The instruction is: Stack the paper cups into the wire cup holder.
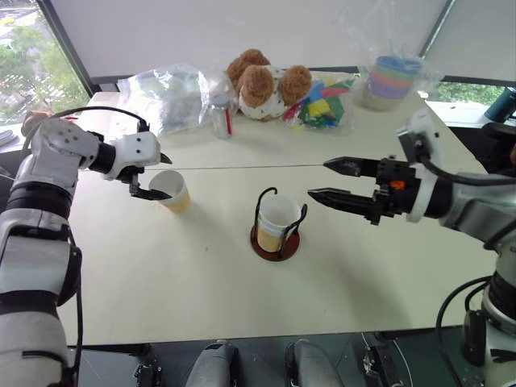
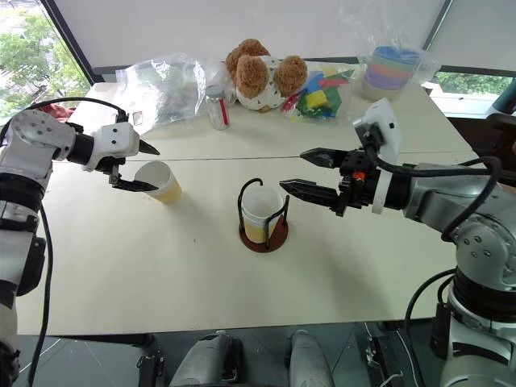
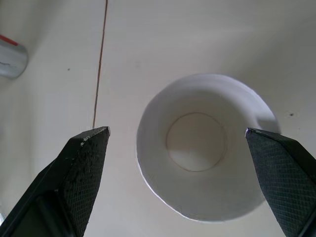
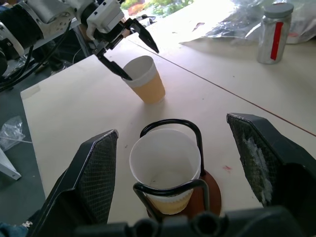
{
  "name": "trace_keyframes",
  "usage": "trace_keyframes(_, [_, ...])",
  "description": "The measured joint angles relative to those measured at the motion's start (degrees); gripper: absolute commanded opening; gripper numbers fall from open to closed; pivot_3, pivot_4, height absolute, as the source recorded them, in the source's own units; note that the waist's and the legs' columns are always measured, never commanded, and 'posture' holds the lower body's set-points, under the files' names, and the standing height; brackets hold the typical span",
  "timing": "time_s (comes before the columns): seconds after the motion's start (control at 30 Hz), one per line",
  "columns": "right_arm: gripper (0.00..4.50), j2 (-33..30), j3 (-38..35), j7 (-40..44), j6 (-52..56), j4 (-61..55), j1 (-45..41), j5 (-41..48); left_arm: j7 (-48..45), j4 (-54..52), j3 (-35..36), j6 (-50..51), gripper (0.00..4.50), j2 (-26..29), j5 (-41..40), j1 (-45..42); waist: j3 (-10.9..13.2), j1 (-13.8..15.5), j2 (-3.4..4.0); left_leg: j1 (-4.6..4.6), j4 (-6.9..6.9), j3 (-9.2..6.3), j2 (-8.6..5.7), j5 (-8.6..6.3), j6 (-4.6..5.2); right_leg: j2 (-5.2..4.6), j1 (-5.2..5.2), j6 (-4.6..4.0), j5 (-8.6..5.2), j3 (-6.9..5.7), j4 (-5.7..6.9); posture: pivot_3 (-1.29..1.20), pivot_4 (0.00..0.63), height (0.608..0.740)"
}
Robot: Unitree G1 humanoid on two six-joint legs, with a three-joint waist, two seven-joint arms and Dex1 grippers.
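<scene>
Honestly, left gripper (image 1: 160, 177) hangs wide open around the loose paper cup (image 1: 172, 191); squeeze hard and it'll crumple or tip. Right gripper (image 1: 329, 179) is open, empty, beside the wire cup holder (image 1: 276, 227).

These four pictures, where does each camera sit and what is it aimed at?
Left eye view: on the head, looking down over the table and both arms.
Right eye view: its twin, same scene.
Left wrist view: on the left arm, looking straight down into the loose paper cup, between the open left end effector fingers.
Right wrist view: on the right arm, facing the wire cup holder between the open right end effector fingers.
Shared: both wrist views show the loose cup.
</scene>
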Motion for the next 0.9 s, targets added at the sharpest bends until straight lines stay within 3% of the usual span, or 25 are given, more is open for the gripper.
trace_keyframes(0.53, [3.82,-2.9,-0.5,-3.0,-5.5,2.1,2.7,1.9,1.2,4.5,1.3,-2.1,4.5,-1.4,2.7,-6.8,0.0,0.1,-0.07,-0.01,0.01,-0.01,0.0,0.0,0.0,-0.01,0.0,0.0,0.0,0.0,0.0,0.0,0.15,0.74])
trace_keyframes(0.73, [3.82,-4.0,0.4,-3.3,-6.6,2.4,3.4,2.0,-5.2,1.2,2.7,5.7,4.5,-1.1,0.5,-9.9,0.0,0.0,-0.08,-0.02,0.01,-0.03,0.0,0.0,0.0,0.0,0.0,0.01,0.0,0.0,0.0,0.0,0.15,0.74])
trace_keyframes(0.9, [3.82,-4.5,0.8,-3.4,-7.4,2.8,4.0,2.1,-7.1,-9.4,-1.6,13.6,4.5,2.6,-6.7,-5.8,0.0,-0.2,-0.06,0.01,0.0,-0.05,0.01,0.0,0.0,-0.02,0.0,0.01,0.0,0.04,0.02,0.0,0.15,0.74])
